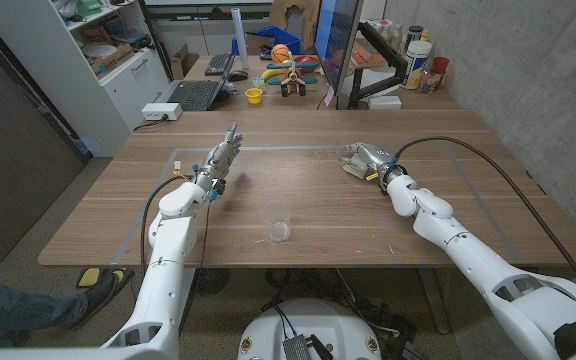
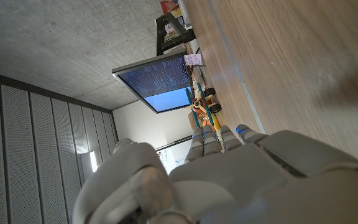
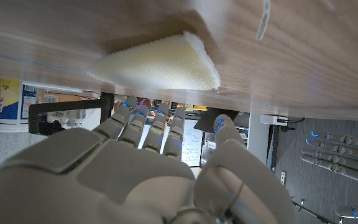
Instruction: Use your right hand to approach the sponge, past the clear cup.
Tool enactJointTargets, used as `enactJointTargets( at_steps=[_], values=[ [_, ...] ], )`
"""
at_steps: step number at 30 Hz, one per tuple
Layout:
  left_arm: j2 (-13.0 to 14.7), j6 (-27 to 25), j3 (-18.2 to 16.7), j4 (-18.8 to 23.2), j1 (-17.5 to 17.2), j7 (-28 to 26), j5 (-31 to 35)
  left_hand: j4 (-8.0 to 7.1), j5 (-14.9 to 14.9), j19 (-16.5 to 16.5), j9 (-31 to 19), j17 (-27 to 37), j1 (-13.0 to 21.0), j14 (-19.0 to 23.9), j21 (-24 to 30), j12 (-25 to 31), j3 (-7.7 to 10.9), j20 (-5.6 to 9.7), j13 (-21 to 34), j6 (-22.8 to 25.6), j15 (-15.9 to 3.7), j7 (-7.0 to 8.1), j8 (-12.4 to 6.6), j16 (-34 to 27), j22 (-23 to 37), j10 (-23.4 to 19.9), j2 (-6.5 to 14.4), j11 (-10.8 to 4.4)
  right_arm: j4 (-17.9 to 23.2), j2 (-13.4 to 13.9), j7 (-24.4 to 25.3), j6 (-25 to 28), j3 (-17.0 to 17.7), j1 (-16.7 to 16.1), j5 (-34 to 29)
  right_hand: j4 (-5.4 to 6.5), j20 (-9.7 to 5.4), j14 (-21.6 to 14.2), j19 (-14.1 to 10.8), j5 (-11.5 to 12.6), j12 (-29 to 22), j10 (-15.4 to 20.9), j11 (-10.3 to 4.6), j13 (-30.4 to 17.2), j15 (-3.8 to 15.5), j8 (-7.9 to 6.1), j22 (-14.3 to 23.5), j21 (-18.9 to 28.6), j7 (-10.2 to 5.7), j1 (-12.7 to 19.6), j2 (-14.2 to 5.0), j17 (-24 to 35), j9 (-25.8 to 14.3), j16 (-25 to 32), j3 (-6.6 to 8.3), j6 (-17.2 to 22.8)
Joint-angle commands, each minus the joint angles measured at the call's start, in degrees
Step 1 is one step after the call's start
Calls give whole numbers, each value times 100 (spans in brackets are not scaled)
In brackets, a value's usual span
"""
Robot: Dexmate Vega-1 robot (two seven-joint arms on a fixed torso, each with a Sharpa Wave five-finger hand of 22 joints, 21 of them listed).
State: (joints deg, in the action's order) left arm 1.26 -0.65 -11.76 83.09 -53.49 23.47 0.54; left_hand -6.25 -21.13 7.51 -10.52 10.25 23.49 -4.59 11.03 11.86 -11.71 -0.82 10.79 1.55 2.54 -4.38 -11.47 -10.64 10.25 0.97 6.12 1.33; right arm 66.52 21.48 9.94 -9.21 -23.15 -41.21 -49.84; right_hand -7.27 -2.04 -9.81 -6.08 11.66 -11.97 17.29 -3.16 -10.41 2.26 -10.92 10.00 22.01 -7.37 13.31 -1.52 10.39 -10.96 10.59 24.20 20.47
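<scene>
I see the clear cup near the bench's front edge, mid-width. My right hand sits farther back and right, the sponge just beneath its fingers.

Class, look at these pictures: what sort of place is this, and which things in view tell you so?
Probably a robotics lab or workshop office. A laptop and a large monitor stand on the desk behind the wooden table, shelving holds boxes, and toys lie near the monitor.

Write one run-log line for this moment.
right hand: open, at pale yellow sponge | clear plastic cup: upright, in front | left hand: idle
</scene>
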Motion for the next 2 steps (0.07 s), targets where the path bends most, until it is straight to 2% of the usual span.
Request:
enactJointTargets(
  at_steps=[1,2],
  values=[
    [28,43,7,-211,119,67,-18,9,11,53,-24,34,27,-32,22,-7,-44,-8,32,26,7,-26,-6,-19,11,8,44,-22,14,-18,9,76,-18,-9,18,-7,-129,-13,-5,1,0,0,23,-18,68,-27,18,-28,-8,-49,-28,16,-10,19,50,8],
    [35,50,17,-235,137,73,-9,9,11,53,-24,34,27,-31,22,-7,-44,-8,32,29,5,-30,-8,-19,11,9,44,-24,33,-11,8,91,-14,-20,14,-7,-129,-16,-5,1,1,-3,20,-18,68,-27,18,-29,-4,-49,-28,16,-10,20,50,8]
  ],
)
